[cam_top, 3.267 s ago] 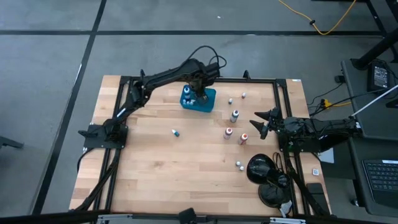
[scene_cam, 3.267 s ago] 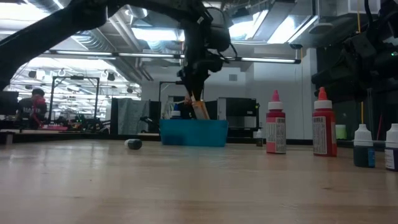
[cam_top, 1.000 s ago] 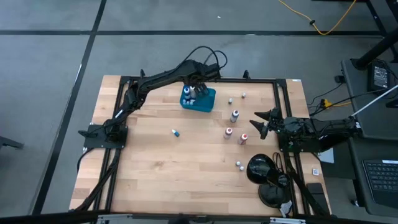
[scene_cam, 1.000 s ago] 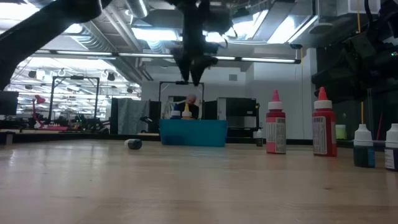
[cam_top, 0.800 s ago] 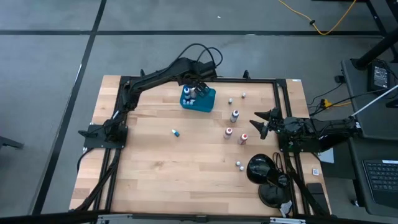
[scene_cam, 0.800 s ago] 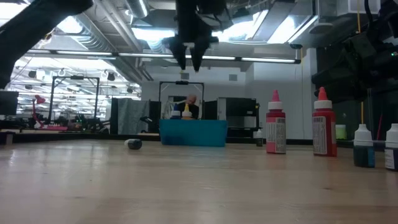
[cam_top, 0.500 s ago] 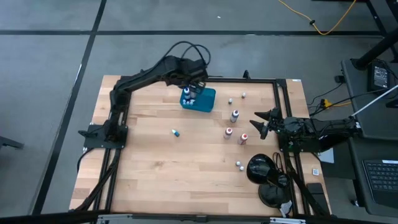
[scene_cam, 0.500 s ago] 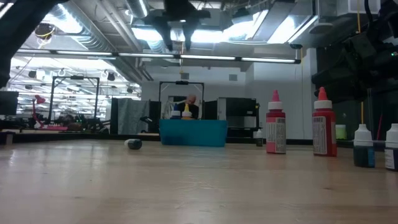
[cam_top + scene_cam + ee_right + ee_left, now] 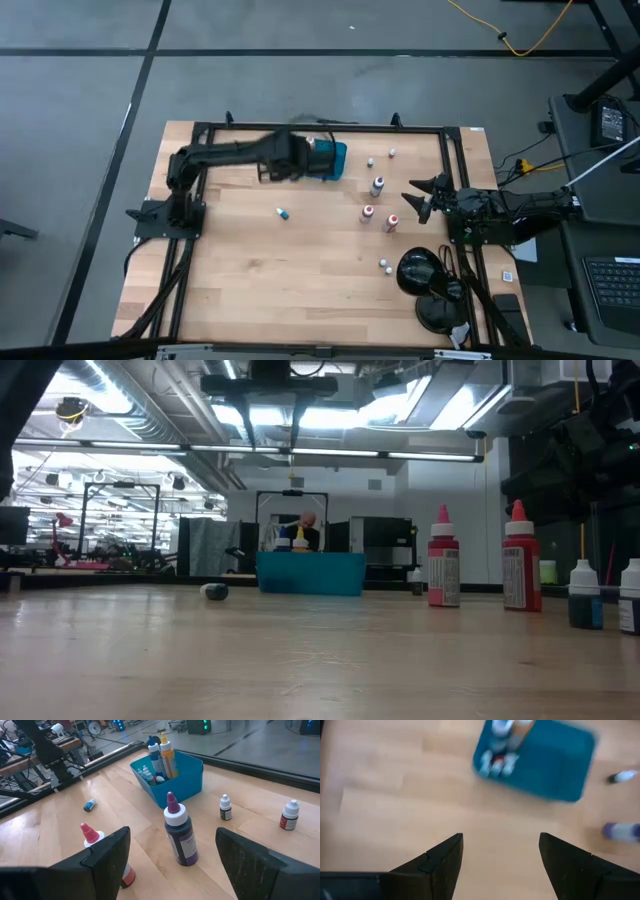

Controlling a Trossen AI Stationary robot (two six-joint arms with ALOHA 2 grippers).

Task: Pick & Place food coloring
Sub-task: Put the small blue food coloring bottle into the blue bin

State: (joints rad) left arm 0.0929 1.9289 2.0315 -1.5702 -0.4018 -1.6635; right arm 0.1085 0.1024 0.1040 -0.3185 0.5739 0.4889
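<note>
The teal tray [image 9: 335, 160] stands at the far middle of the table and holds several food coloring bottles [image 9: 161, 754]. More bottles stand loose to its right: a purple one [image 9: 179, 837], two red ones [image 9: 368, 213] [image 9: 391, 222] and small white-capped vials [image 9: 371, 162]. A tiny blue vial [image 9: 283, 213] lies on its side left of centre. My left gripper [image 9: 501, 837] hangs open high over bare wood just left of the tray, holding nothing. At the right edge my right gripper [image 9: 415, 200] waits open, pointing at the loose bottles.
A black rounded device [image 9: 425, 280] sits at the near right corner. Black metal rails [image 9: 300, 126] frame the table. Bare wood lies left of the tray and across the near half. In the low view a person [image 9: 308, 525] shows in the room behind the tray.
My left gripper has risen from above the tray and swung toward the table's left edge and a little nearer. It has rolled about a quarter turn on the way and opened wider, letting go of the orange bottle in the tray. The other bottles and the tray have kept still.
</note>
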